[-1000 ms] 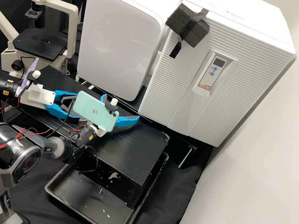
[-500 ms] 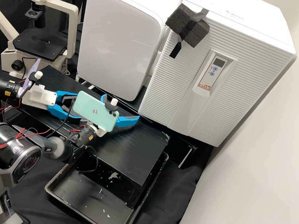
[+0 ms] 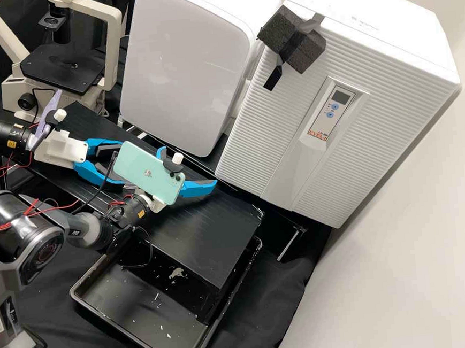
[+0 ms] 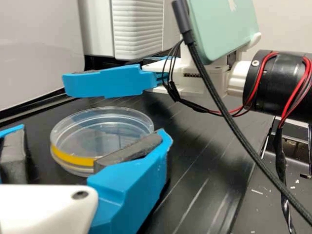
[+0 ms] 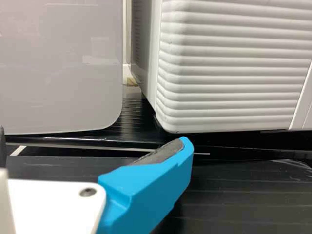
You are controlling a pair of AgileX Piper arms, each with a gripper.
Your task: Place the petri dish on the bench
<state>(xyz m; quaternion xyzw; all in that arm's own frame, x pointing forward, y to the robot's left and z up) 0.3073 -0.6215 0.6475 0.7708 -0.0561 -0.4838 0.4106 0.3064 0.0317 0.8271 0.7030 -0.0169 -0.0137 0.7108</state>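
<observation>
A: Black tabletop (image 4: 209,146), white cabinet (image 5: 234,63) past the right gripper (image 3: 190,167). Where's the dish (image 4: 105,134)?
B: Directly ahead of the left gripper (image 4: 92,131), in line with the gap. Looks flat on the tabletop, yellow band on the side toward that gripper.
A: Left gripper state?
B: Fingers spread. One pad (image 4: 127,152) overlaps the dish edge in the left wrist view; contact, can't tell. Other pad (image 4: 13,156) has a visible gap to the dish.
A: Right?
B: Spread too, nothing between. It's across the dish from the left gripper. Left is nearer, so I'd call it left's job.
A: Long axis?
B: None, it's round and low. Only the approach line matters.
A: Next?
B: Reads as set down, nearly done. I'd back left straight out along its own fingers. Sideways drift could let the overlapping pad drag the dish.
</observation>
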